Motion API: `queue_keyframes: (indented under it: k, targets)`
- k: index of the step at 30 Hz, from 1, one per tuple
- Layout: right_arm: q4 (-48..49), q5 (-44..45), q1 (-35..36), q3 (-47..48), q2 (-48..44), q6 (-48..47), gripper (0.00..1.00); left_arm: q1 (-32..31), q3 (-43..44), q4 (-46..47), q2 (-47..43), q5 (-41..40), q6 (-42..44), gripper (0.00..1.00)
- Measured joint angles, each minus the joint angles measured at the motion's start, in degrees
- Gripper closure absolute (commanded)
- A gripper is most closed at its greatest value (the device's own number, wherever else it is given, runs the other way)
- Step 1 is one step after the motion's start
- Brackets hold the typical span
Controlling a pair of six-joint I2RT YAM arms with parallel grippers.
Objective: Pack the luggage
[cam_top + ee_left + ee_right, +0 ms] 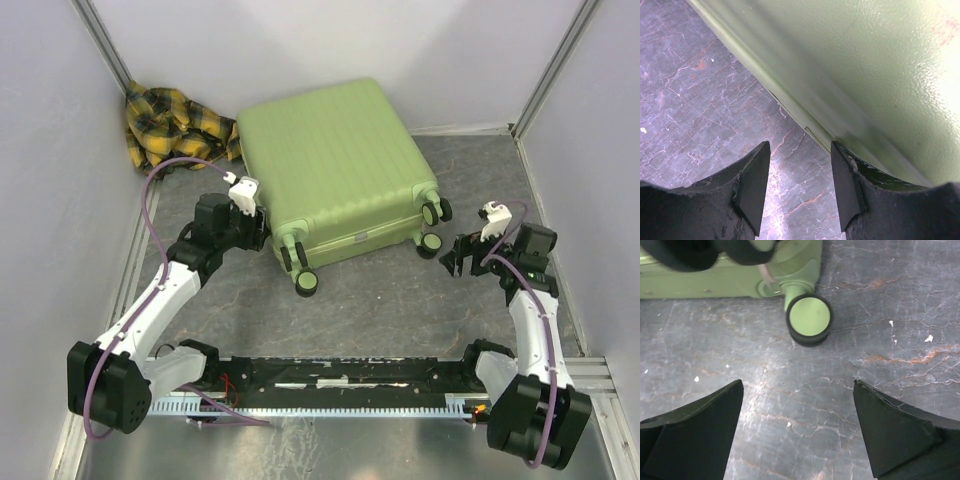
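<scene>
At the closed lime-green hard-shell suitcase [330, 165], I'm holding left end effector [800, 155] spread by its seam, likely for opening; right end effector [797, 400] hovering spread.

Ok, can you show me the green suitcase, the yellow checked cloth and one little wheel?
green suitcase [330, 160], top external view, middle of its ribbed green shell.
yellow checked cloth [172, 120], top external view, its crumpled middle.
wheel [809, 317], right wrist view, its round green face.
</scene>
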Motion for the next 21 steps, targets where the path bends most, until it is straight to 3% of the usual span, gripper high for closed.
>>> queue_keyframes:
  k: [5,9,12,16,21]
  targets:
    - [10.1,4.7,0.7,-2.1,4.3,7.6,0.01,0.0,0.0,0.1,0.1,0.0,0.0,0.41]
    - [13.7,2.2,0.7,-0.3,8.2,7.6,0.02,0.0,0.0,0.1,0.1,-0.1,0.0,0.41]
    - [22.3,2.0,1.9,-4.3,7.0,8.7,0.06,0.0,0.0,0.1,0.1,-0.3,0.0,0.4]
    - [36.1,5.6,7.6,-14.2,3.0,9.2,0.12,0.0,0.0,0.1,0.2,-0.4,0.0,0.4]
    - [50.9,10.3,16.5,-19.0,6.6,8.7,0.18,0.0,0.0,0.5,0.7,-0.5,0.0,0.4]
